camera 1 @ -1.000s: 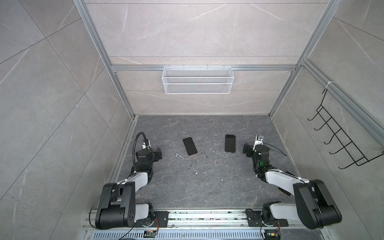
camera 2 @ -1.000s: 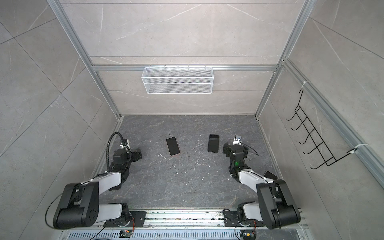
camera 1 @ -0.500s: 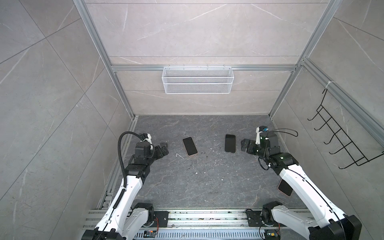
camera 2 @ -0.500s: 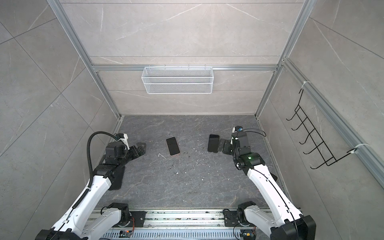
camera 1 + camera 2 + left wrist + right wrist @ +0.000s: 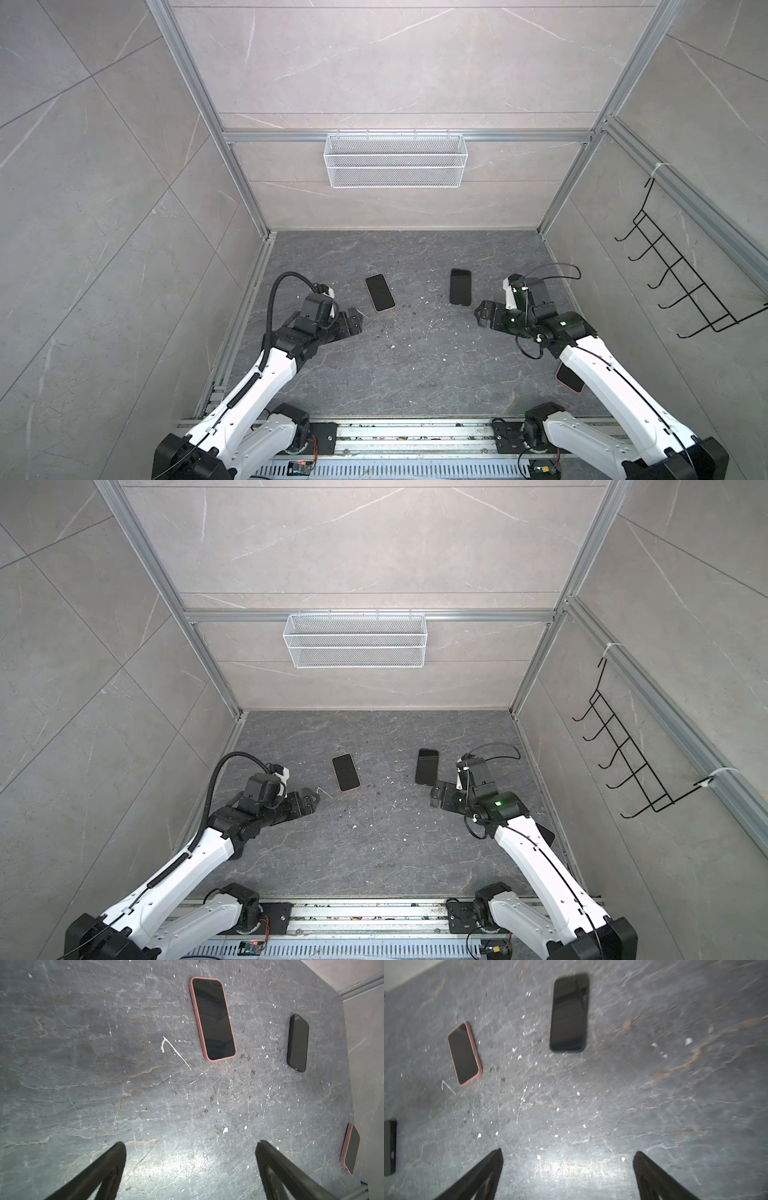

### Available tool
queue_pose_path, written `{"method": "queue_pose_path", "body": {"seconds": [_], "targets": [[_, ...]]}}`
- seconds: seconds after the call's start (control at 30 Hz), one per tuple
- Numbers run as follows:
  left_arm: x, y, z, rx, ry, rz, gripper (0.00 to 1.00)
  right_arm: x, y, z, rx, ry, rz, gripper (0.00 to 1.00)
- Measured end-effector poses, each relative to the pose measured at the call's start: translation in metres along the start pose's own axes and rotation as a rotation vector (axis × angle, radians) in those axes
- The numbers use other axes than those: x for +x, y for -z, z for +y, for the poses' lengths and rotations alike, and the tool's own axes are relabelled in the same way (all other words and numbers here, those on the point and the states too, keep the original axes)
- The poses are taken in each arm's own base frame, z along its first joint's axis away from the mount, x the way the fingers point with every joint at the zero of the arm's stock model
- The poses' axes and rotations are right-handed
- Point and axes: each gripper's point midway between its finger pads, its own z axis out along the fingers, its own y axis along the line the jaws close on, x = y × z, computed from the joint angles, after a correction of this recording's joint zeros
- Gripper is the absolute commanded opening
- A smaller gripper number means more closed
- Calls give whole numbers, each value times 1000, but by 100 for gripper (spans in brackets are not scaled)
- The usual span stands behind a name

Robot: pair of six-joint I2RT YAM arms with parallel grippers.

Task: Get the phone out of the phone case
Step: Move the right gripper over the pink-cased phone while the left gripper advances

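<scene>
A phone with a dark screen sits face up in a pink phone case on the dark stone floor, left of centre. To its right lies a second phone in a black case. My left gripper hovers open just left of and nearer than the pink-cased phone, holding nothing. Just right of and nearer than the black-cased phone, my right gripper is open and empty too.
Another pink-cased phone lies at the right wall, partly under the right arm. A dark phone edge shows on the left side. A white wire basket hangs on the back wall and a black hook rack on the right wall. White crumbs dot the floor.
Both arms have unfolded from their low rest poses and moved their grippers up and inward. Both grippers stayed open. The phones have not moved.
</scene>
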Motion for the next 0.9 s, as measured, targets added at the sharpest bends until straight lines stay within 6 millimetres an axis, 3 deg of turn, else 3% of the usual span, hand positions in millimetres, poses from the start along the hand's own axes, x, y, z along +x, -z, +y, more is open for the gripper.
{"method": "queue_pose_path", "body": {"seconds": [0.13,0.3,0.57,0.77,0.9], "targets": [[2,3,10,-56,25,-8,100,18,-28,30,-39,93,114,99],[-2,18,28,-142,64,-65,100,34,-66,93,-99,280,211,99],[-9,10,52,-283,104,-22,100,30,-119,194,-178,493,214,99],[-13,2,48,-277,107,-8,100,27,-158,237,-188,561,205,99],[-15,2,46,-268,110,-17,100,24,-181,248,-156,585,191,99]]}}
